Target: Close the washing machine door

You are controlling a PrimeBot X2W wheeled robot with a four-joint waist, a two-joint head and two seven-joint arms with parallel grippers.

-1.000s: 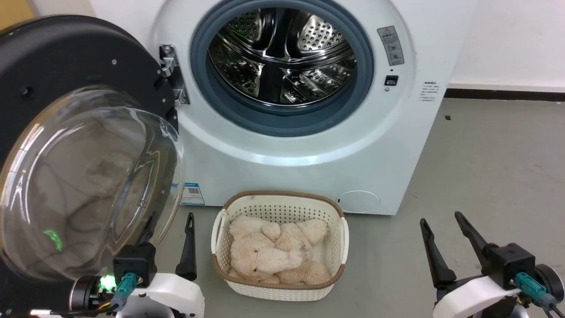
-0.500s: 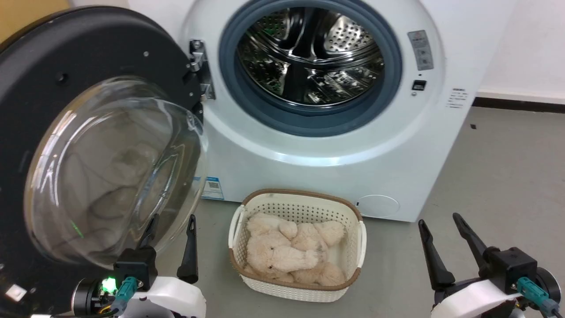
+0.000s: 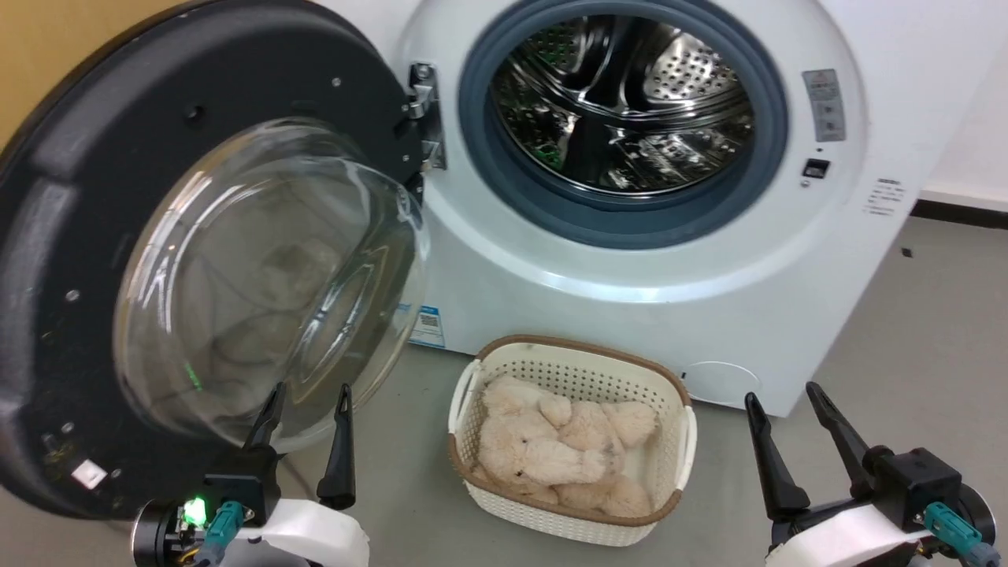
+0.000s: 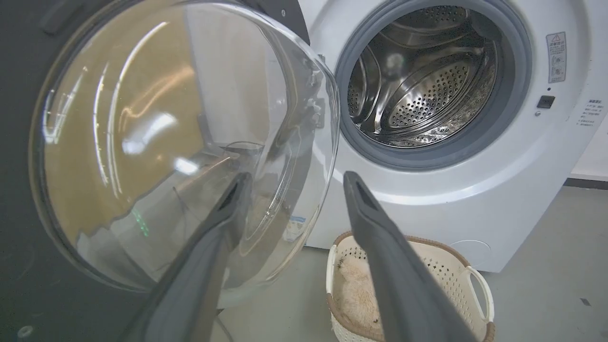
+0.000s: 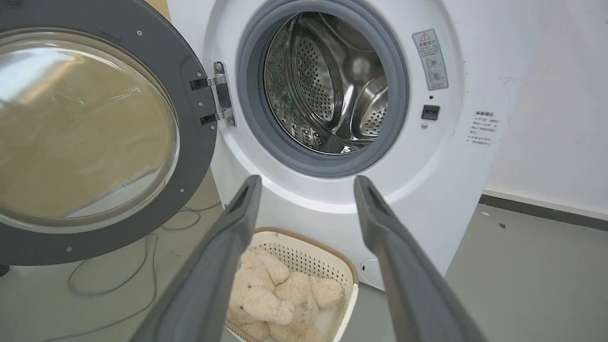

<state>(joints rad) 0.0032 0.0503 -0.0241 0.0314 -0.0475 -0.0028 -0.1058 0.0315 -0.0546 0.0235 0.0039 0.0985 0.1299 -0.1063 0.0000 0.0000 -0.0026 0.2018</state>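
Observation:
The washing machine door [image 3: 94, 157] stands swung wide open at the left, its clear glass bowl [image 3: 268, 276] bulging toward me and its metal hinge [image 3: 425, 118] on the white washing machine [image 3: 630, 299]. The steel drum [image 3: 630, 102] is bare inside its grey gasket. My left gripper [image 3: 309, 391] is open, just below and in front of the glass bowl, touching nothing. In the left wrist view its fingers [image 4: 380, 247] frame the bowl's right edge [image 4: 327, 142]. My right gripper [image 3: 781, 394] is open at the lower right, apart from everything. The right wrist view faces the open drum.
A white perforated basket [image 3: 669, 504] holding cream plush toys [image 3: 551, 449] sits on the grey floor in front of the machine, between my grippers. A thin cable [image 5: 118, 280] trails on the floor under the door. Bare floor [image 3: 929, 315] lies to the right.
The whole head picture has slid to the right, so the camera has turned left. Door, machine and basket keep their places relative to one another. Both grippers stay open.

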